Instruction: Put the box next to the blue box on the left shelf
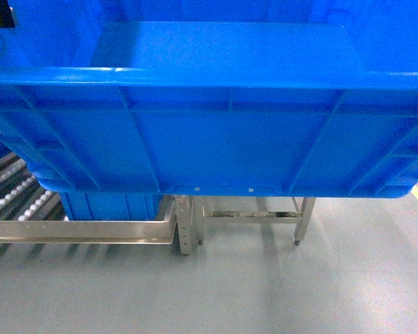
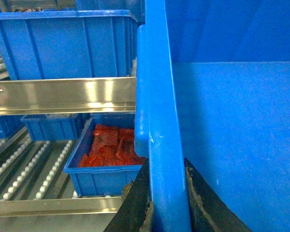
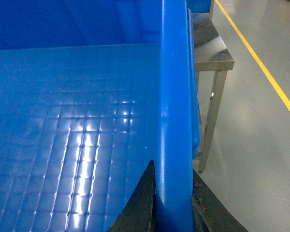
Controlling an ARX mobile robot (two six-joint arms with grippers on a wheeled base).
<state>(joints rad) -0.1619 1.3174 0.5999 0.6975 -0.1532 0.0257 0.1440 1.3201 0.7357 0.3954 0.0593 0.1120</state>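
The box [image 1: 216, 132], a large bright-blue ribbed crate with a thick rim, is held in the air and fills most of the head view. My left gripper [image 2: 166, 191] is shut on its left rim [image 2: 159, 96], one black finger on each side of the wall. On the opposite rim [image 3: 174, 96], my right gripper [image 3: 174, 193] is shut in the same way. Neither gripper shows in the head view. The left shelf [image 1: 17, 195] with its white rollers lies low at the left. Another blue box [image 2: 63, 43] stands on the rack beyond a steel rail.
A small blue tray [image 2: 87, 176] with red parts sits on the lower rollers [image 2: 19, 169]. Below the held box are a steel rack rail [image 1: 83, 233] and post [image 1: 184, 226]. A steel table [image 3: 210, 48] stands at the right, beside a yellow floor line [image 3: 261, 67].
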